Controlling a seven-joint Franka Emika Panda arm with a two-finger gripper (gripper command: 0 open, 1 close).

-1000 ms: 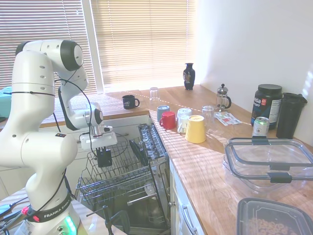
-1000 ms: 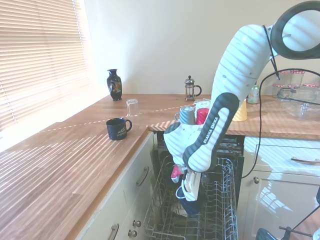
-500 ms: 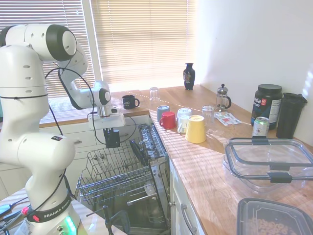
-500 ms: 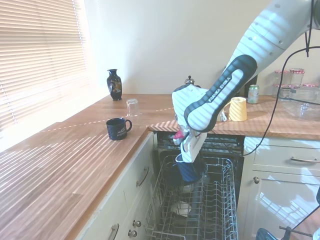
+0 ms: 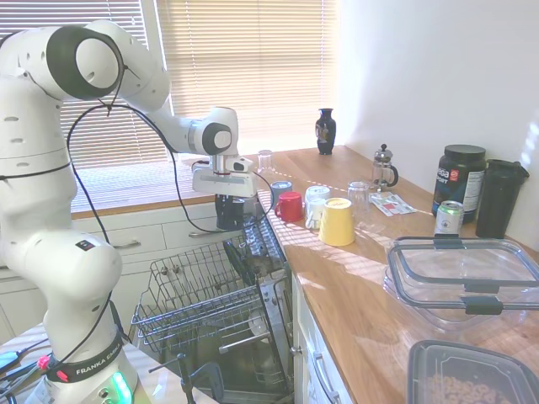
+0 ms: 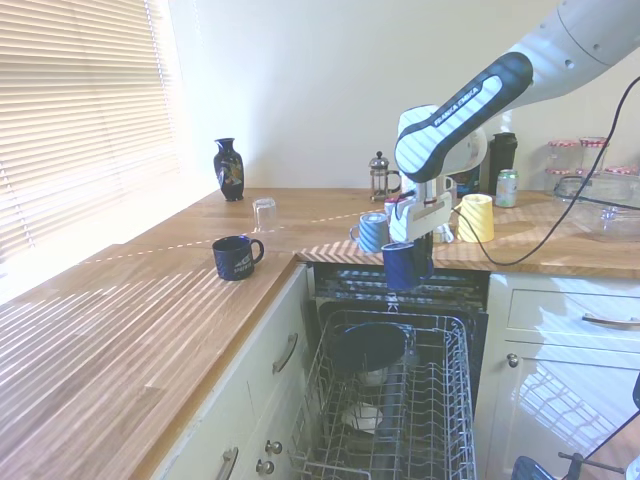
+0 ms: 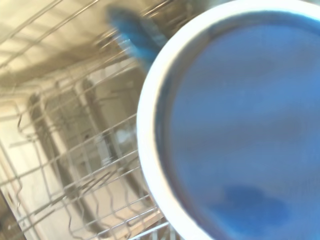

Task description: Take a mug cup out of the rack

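The white robot arm's two-finger gripper [image 5: 229,202] is up in the air, over the far end of the big grey wire dishwasher rack [image 5: 202,290]. Its fingers are clamped on the small dark shiny mug cup [image 6: 405,265]. The mug cup hangs under the gripper, upside down, and touches nothing else. It is out of the rack, higher than the rack's wires, about level with the wooden worktop [image 5: 354,278].

In the second outside view, the mug cup hangs at about 12 o'clock from the rack [image 6: 400,400], in front of the open dishwasher. A dark round bowl [image 6: 367,345] sits in the rack right below it.

In the wrist view, the mug cup [image 7: 235,130] fills most of the picture. Its bottom looks blue with a pale rim, and it is blurry. The rack's wires [image 7: 75,165] show beside it.

On the worktop, a red mug [image 5: 290,206] stands at about 3 o'clock from the gripper in the first outside view, near it. Just past it is a yellow cup [image 5: 337,221] set upside down. A black mug with white print [image 6: 235,257] stands well apart on the other worktop. A dark vase [image 5: 326,131] stands far back by the window
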